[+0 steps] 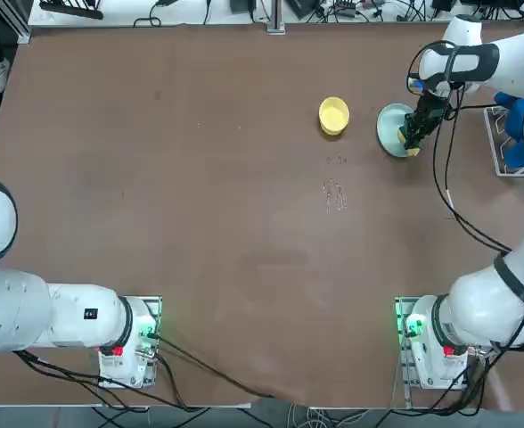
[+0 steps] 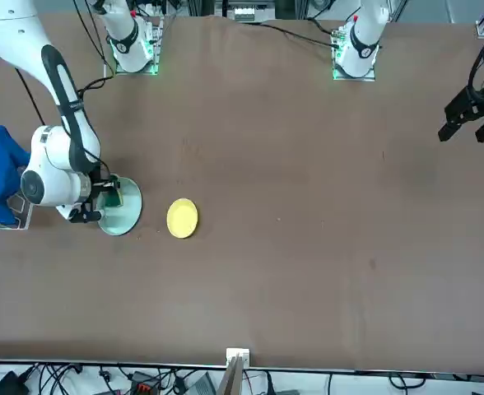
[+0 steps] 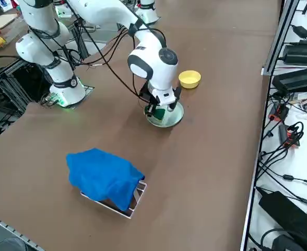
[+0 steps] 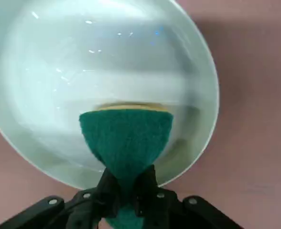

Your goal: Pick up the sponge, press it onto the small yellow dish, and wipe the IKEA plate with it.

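Gripping: the right gripper [image 4: 126, 191] pinches the sponge [image 4: 126, 138], its fingers [image 4: 109, 183] drawn in narrow on the green block, which bulges wider beyond their tips.
Sponge: dark green scouring face toward the wrist camera, a thin yellow foam edge showing at its far end; it sits over the inside of the IKEA plate [image 4: 45, 71], near the rim closest to the fingers. Whether it presses on the plate surface cannot be told.
Sponge in top view: sponge [image 1: 413, 149] shows as a yellow tip under the fingers, at the plate's [image 1: 388, 125] edge nearest the arm bases.
IKEA plate: pale aqua, lying flat on the brown counter [image 1: 200, 223], directly below the fingers; most of its bowl stretches away beyond the fingertips.
Small yellow dish: small yellow dish [image 1: 333, 115] stands on the counter to one side of the fingers, near the plate but apart from it, with bare counter between them; in the side view the small yellow dish [image 3: 189, 79] lies beyond the right gripper [image 3: 158, 110].
Gripper pose: pointing down over the plate [image 3: 172, 119].
Blue cloth: blue cloth [image 3: 104, 178] is draped over a low rack, well apart from the fingers, on the side away from the yellow dish.
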